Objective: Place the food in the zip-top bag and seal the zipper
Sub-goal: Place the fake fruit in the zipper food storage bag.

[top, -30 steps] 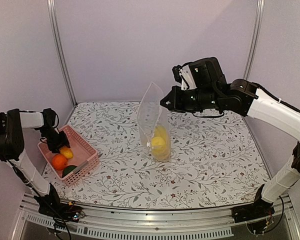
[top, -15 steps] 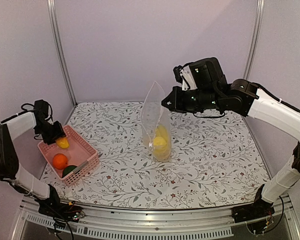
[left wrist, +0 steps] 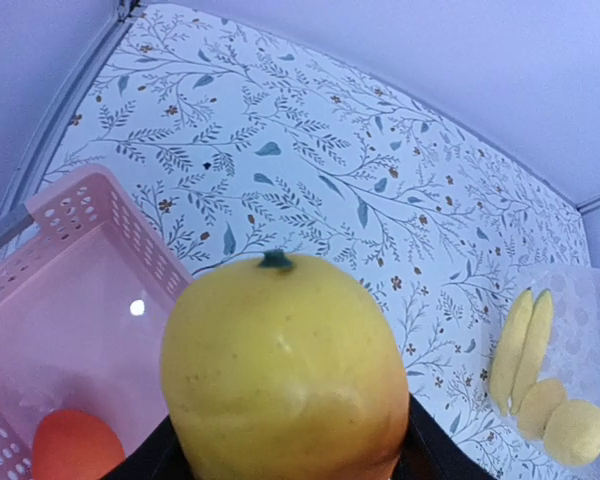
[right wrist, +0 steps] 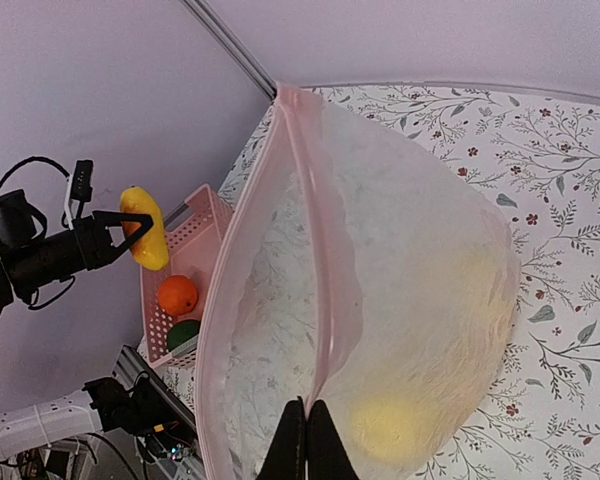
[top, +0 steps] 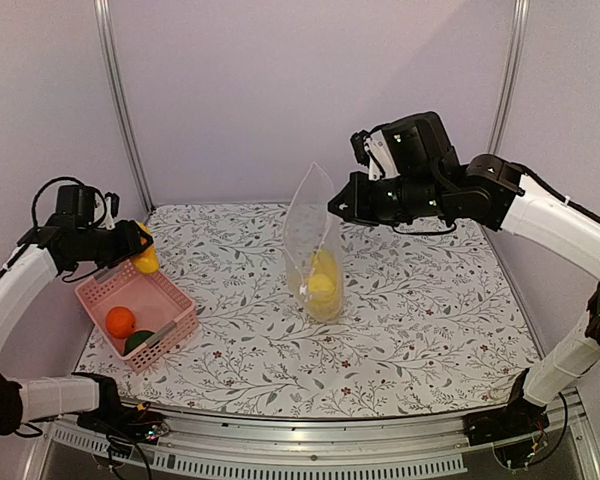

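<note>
My left gripper [top: 140,248] is shut on a yellow lemon-like fruit [top: 145,261], held above the far end of the pink basket [top: 170,330]; the fruit fills the left wrist view [left wrist: 285,375]. An orange [top: 119,321] and a dark green piece [top: 138,341] lie in the basket. My right gripper [top: 334,210] is shut on the mouth edge of the clear zip-top bag [top: 305,225], holding it upright at mid-table. Yellow bananas and lemon pieces [top: 321,278] sit in its bottom. In the right wrist view the fingers [right wrist: 307,440] pinch one side of the pinkish zipper strip [right wrist: 315,260]; the mouth gapes open.
The flowered table [top: 430,310] lies all round the bag. Metal posts [top: 120,100] stand at the back corners, with pale walls behind. The basket sits at the left front, near the table's left edge.
My left gripper has taken the yellow fruit out of the basket and lifted it up and back. The right arm and bag have stayed almost still.
</note>
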